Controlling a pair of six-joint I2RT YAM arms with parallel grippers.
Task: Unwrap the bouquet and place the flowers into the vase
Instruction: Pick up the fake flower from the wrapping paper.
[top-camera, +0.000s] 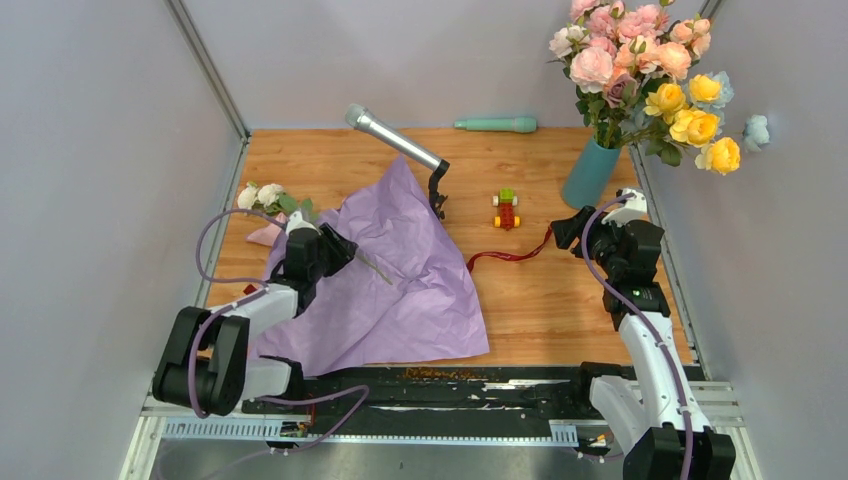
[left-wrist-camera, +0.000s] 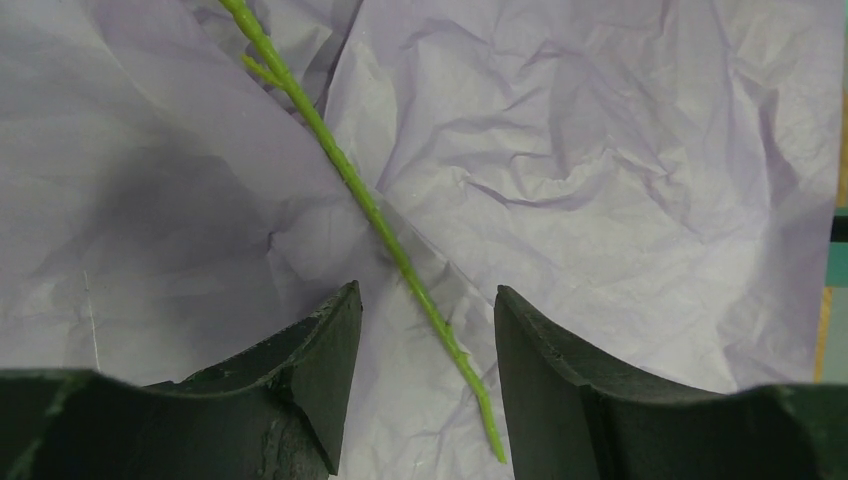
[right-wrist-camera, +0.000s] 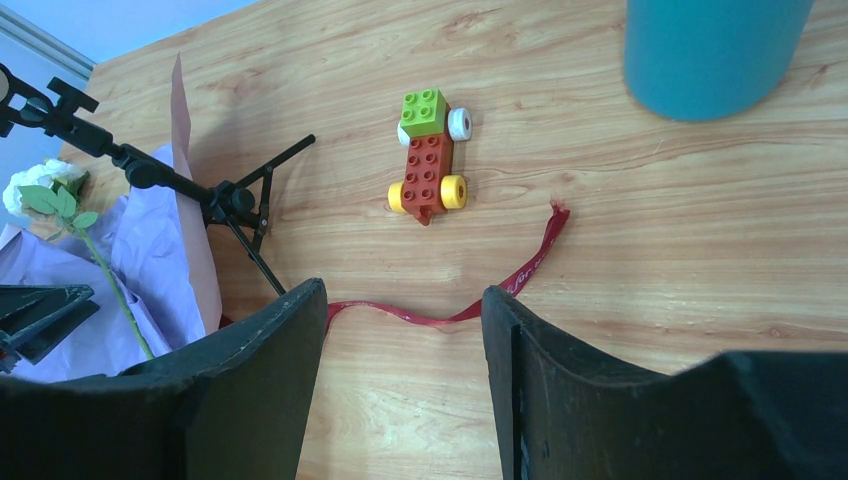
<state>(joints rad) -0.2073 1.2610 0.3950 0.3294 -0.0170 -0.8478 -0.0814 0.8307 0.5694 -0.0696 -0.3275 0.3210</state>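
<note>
One vase (top-camera: 590, 172) stands at the far right of the desk (top-camera: 560, 310), and it holds a full bunch of flowers (top-camera: 625, 55): pink and peach roses above, four yellow ones lower right. One last rose stem (left-wrist-camera: 370, 205) lies outside it on the single open sheet of lilac paper wrap (top-camera: 400, 290), with two cream blooms at the sheet's far left edge. The left pincer (left-wrist-camera: 428, 300) is spread, a finger on each side of the stem's lower end, with a gap both ways. The right pincer (right-wrist-camera: 400, 295) is spread over bare wood near the vase and holds nothing. One dark red ribbon (top-camera: 510, 256) lies loose beside one brick toy car (right-wrist-camera: 428, 160). One microphone (top-camera: 390, 135) and one mint rod (top-camera: 495, 125) sit further back
</note>
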